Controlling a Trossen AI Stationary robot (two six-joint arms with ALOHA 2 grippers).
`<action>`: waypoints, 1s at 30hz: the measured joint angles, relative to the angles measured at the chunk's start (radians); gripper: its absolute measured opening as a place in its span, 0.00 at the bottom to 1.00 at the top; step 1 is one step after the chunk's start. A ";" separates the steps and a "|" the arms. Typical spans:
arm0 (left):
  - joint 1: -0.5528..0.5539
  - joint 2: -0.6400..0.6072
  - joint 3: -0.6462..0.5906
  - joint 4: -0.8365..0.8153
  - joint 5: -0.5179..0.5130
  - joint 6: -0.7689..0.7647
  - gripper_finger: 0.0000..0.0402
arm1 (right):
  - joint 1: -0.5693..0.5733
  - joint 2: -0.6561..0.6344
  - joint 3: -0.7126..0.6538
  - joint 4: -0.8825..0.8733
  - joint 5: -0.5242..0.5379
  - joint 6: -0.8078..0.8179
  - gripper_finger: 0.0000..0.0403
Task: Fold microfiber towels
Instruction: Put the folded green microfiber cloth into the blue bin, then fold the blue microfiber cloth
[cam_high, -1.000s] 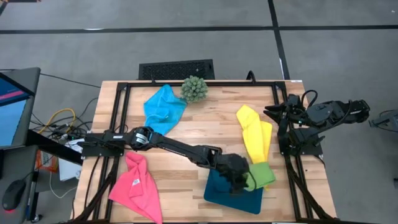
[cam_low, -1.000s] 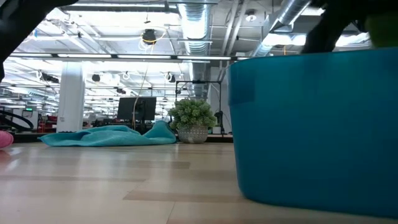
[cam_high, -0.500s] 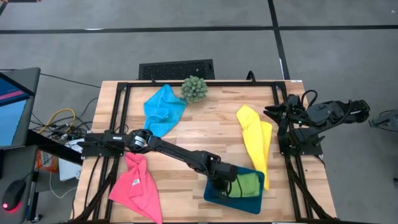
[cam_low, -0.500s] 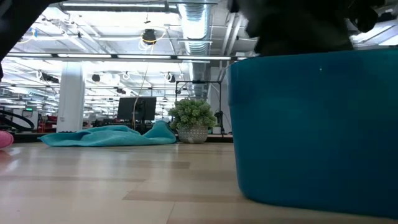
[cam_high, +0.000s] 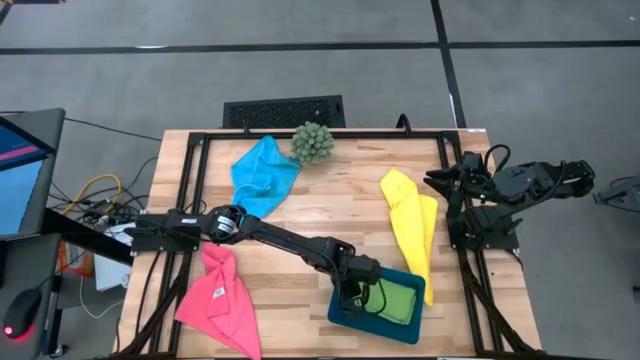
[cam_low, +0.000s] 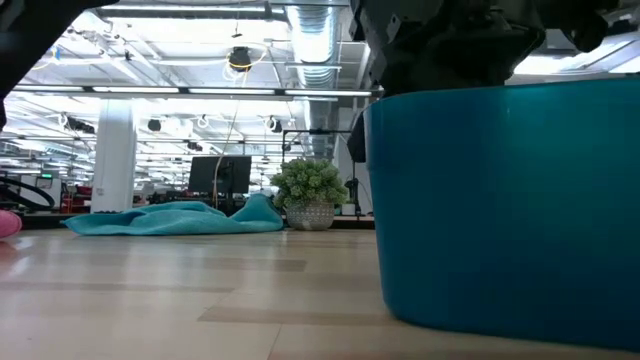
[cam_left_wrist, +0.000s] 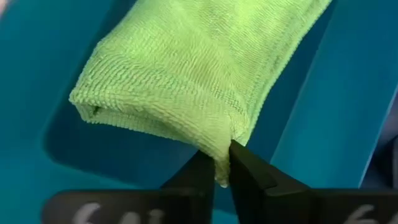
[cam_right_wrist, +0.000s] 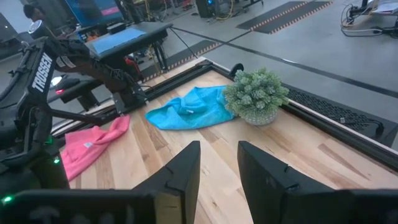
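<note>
Four microfiber towels are spread about the wooden worktop. The lime green towel, folded, lies inside the dark teal tray at the near edge, a corner of it pinched between the fingers of the left tool. The yellow towel lies beside the tray, the sky blue towel touches the spiky green plant, the hot pink towel sits near the left corner. The right tool waits at the worktop's right edge, fingers apart and empty.
</note>
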 joint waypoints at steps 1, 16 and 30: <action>0.000 0.000 0.000 0.000 0.000 -0.003 0.13 | 0.000 0.000 0.000 0.000 0.000 0.000 0.33; -0.020 0.000 0.143 -0.358 0.006 -0.084 0.60 | -0.001 0.000 0.000 -0.038 -0.004 0.001 0.33; -0.072 -0.334 0.164 -0.748 -0.624 -0.173 0.62 | 0.000 0.000 0.000 -0.055 -0.003 -0.001 0.33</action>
